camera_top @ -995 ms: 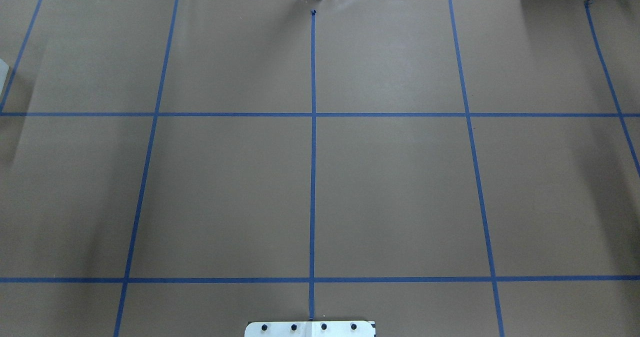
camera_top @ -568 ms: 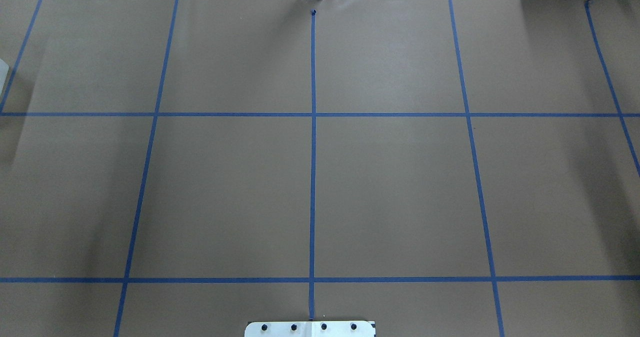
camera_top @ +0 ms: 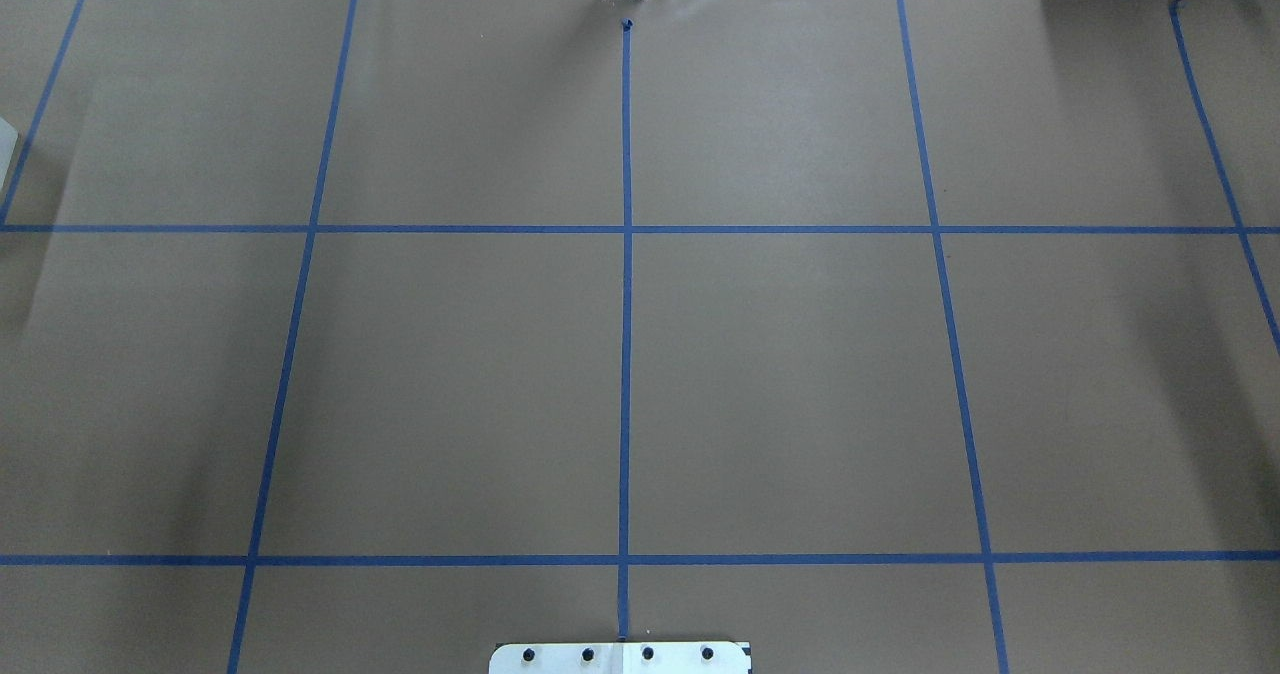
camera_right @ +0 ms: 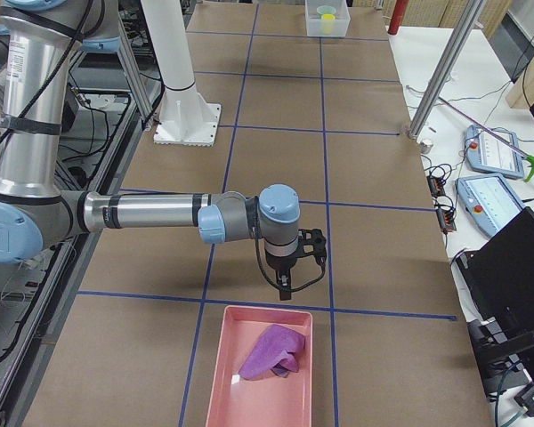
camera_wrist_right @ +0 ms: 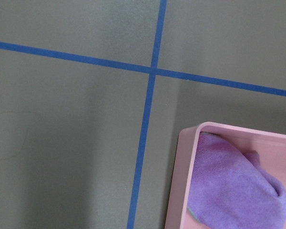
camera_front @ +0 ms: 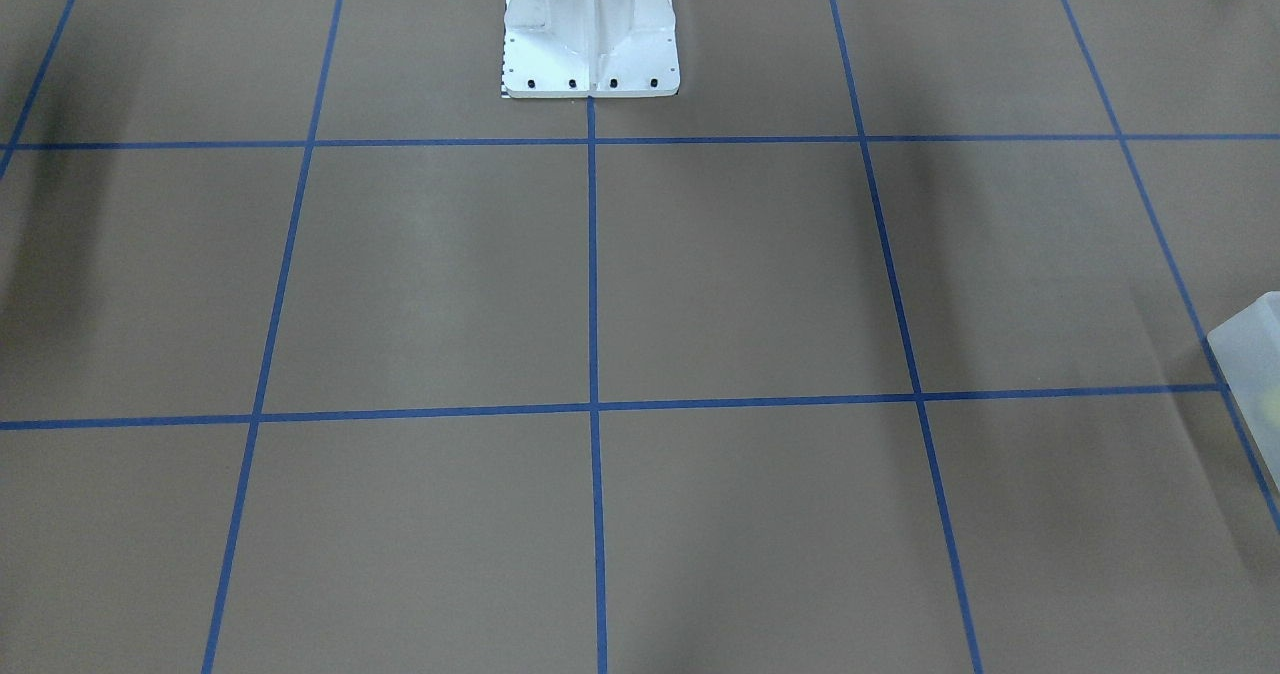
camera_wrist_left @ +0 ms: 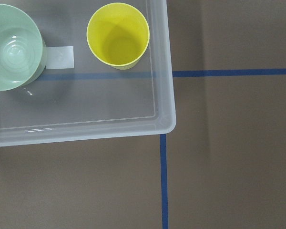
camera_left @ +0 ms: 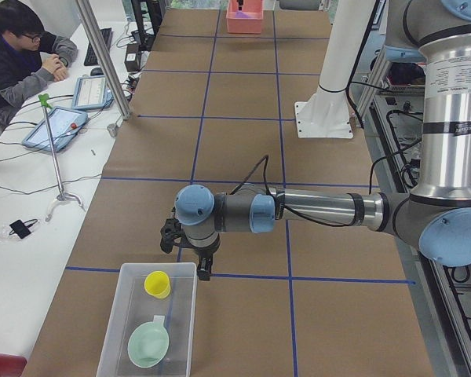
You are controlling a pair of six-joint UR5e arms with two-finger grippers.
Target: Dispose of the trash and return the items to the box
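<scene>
Item one: left gripper [camera_left: 192, 259], on the near arm in the exterior left view, hung well above the table [camera_left: 243, 141] at the far end of the clear box [camera_left: 158, 265]. You could not tell from that view alone whether its jaws were released or clenched, and nothing showed between them. Item two: clear box, also seen in the left wrist view [camera_wrist_left: 168, 95], where it filled the 10 o'clock quarter. It held a yellow cup [camera_wrist_left: 117, 36] upright at 12 o'clock and a green bowl [camera_wrist_left: 13, 47] at 10 o'clock, the two apart, with a white label [camera_wrist_left: 59, 58] between them. In the exterior left view the yellow cup [camera_left: 157, 283] stood at the box's far end and the green bowl [camera_left: 148, 344] nearer the camera. Item three: right gripper [camera_right: 295, 271], on the near arm in the exterior right view, hung above the blue tape [camera_right: 276, 305] just beyond the pink tray [camera_right: 215, 356]. Its jaw state likewise could not be told. Item four: pink tray, at 5 o'clock in the right wrist view [camera_wrist_right: 181, 181], held a crumpled purple cloth [camera_wrist_right: 229, 186], which also showed in the exterior right view [camera_right: 271, 351]. Item five: white pedestal [camera_front: 590, 34], at 12 o'clock in your front-facing view. One corner of the clear box [camera_front: 1250, 354] showed there at 4 o'clock.
</scene>
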